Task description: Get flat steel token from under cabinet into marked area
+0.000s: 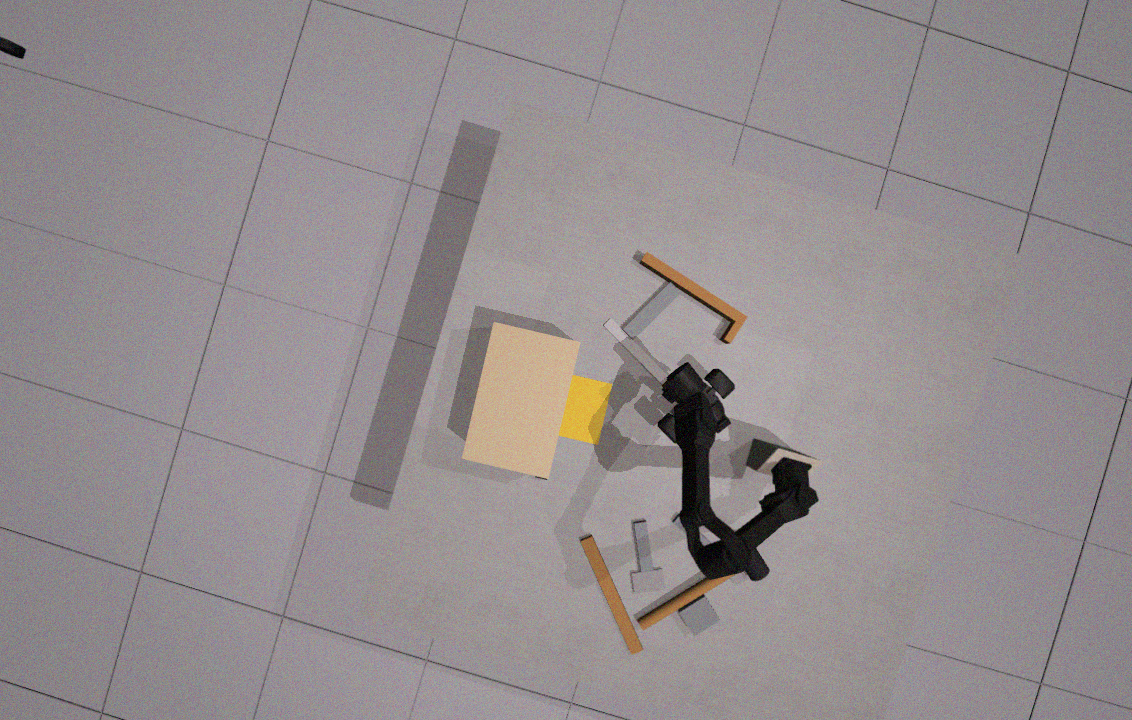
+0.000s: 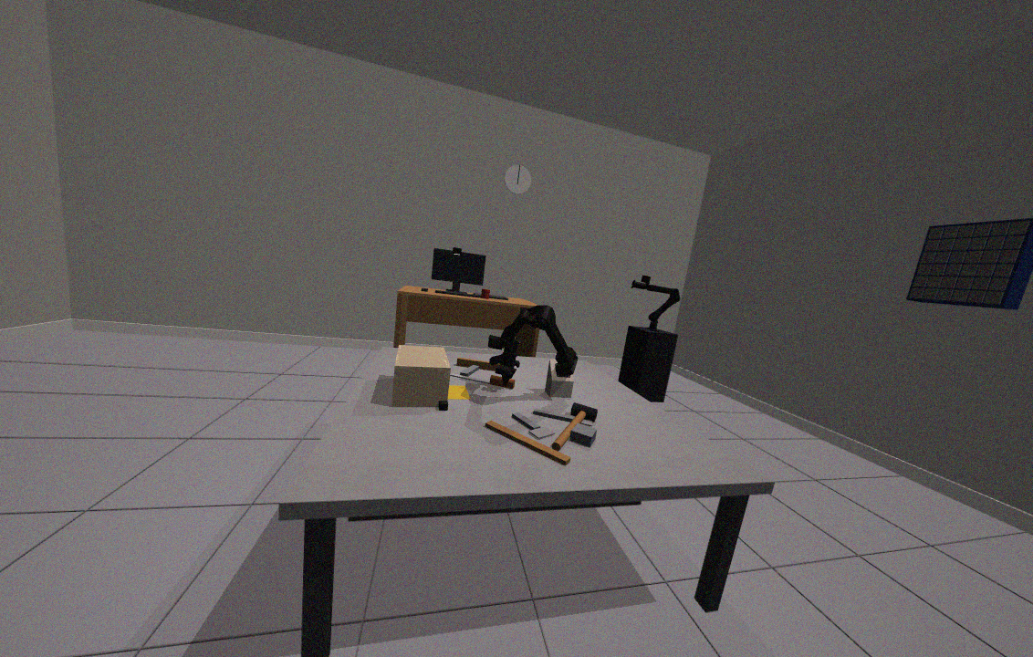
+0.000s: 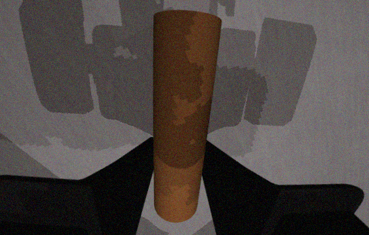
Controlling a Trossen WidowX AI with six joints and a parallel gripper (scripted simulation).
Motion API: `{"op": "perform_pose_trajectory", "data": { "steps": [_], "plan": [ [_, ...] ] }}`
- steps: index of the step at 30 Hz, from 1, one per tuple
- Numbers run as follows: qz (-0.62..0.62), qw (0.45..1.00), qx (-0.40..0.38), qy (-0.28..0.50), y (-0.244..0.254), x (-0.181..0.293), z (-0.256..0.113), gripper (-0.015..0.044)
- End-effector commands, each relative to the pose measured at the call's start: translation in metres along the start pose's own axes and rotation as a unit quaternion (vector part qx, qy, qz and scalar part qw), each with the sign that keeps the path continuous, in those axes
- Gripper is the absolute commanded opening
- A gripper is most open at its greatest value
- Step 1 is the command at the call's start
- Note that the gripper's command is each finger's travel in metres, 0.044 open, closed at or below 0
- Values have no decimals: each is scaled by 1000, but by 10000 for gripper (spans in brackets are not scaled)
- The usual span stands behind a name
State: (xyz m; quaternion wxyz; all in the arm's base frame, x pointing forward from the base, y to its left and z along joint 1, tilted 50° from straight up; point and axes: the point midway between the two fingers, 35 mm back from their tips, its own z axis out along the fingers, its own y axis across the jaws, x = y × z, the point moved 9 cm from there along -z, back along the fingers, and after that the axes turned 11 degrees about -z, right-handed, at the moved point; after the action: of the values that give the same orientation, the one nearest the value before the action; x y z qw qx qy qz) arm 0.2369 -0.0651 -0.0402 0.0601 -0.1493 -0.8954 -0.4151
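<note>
The cream cabinet (image 1: 521,398) (image 2: 421,377) stands left of the arm. The yellow marked area (image 1: 584,410) (image 2: 457,392) lies in front of it, partly in the arm's shadow. The token is not visible in any view. My gripper (image 2: 506,378) (image 3: 178,143) is shut on an orange-brown cylindrical handle (image 3: 181,98), low over the table right of the marked area. A thin pale strip (image 1: 639,352) runs from beneath the gripper toward the upper left in the top view and appears to belong to this handle. Its tip is outside the cabinet and off the marked area. The fingertips are hidden in the top view.
An orange hooked stick (image 1: 691,291) and a grey bar (image 1: 651,308) lie beyond the gripper. Near the arm's elbow lie an orange bar (image 1: 610,595) (image 2: 526,443), a grey T-shaped piece (image 1: 645,577) and a grey block (image 1: 698,615) (image 2: 583,435). A pale upright panel stands by the arm's base.
</note>
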Motion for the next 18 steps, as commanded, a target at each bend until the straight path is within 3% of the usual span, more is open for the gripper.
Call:
{"op": "perform_pose_trajectory", "data": {
  "steps": [1,18],
  "plan": [
    [7,1000,4,-2,-4,0,-2,0],
    [7,1000,4,-2,-7,0,-2,0]
  ]
}}
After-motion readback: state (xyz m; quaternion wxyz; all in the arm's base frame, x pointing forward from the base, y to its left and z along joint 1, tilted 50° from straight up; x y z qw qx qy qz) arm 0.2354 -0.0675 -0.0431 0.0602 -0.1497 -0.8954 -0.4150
